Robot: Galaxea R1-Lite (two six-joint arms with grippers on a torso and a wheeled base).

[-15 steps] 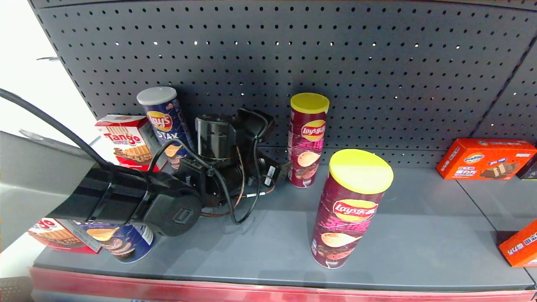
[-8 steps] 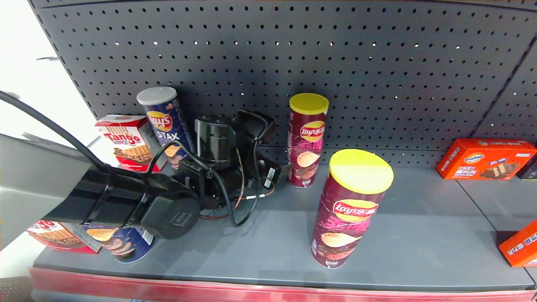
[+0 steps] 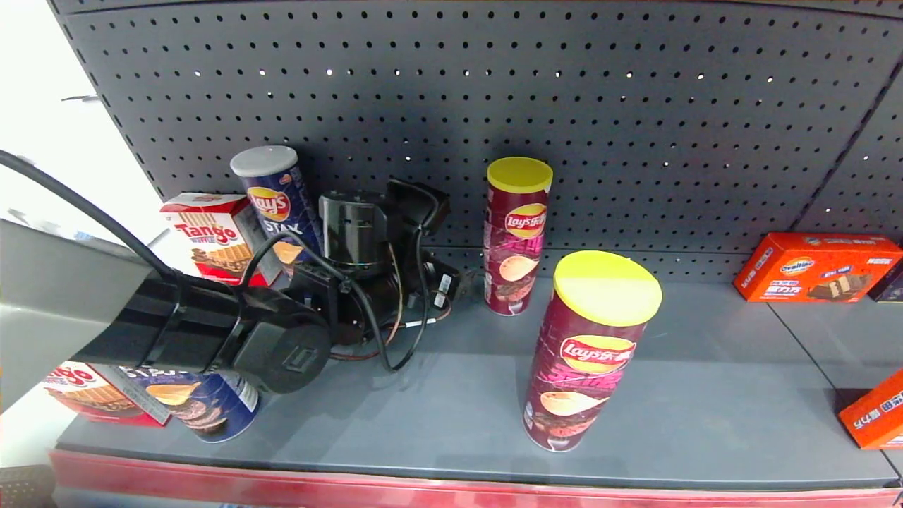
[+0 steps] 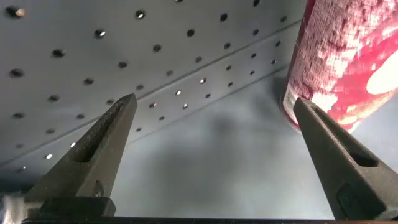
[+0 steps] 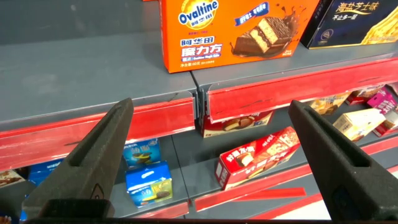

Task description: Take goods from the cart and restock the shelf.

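Two maroon chip cans with yellow lids stand upright on the grey shelf (image 3: 705,395): one at the back (image 3: 516,236), one nearer the front (image 3: 589,353). My left gripper (image 3: 455,282) lies low over the shelf just left of the rear can, apart from it. In the left wrist view the left gripper (image 4: 214,124) is open with nothing between its fingers, and the rear can (image 4: 348,56) stands beyond one fingertip. My right gripper (image 5: 211,155) is open and empty, facing lower shelves with red edges.
A blue chip can (image 3: 275,204) and a wafer box (image 3: 215,236) stand behind my left arm, with another blue can (image 3: 204,406) under it at the front edge. Orange boxes (image 3: 811,268) lie at the right. A pegboard wall (image 3: 564,106) backs the shelf. An orange box (image 5: 224,34) is ahead of my right gripper.
My left arm has drawn back to the left, away from the rear maroon can. Both maroon cans have stayed in place.
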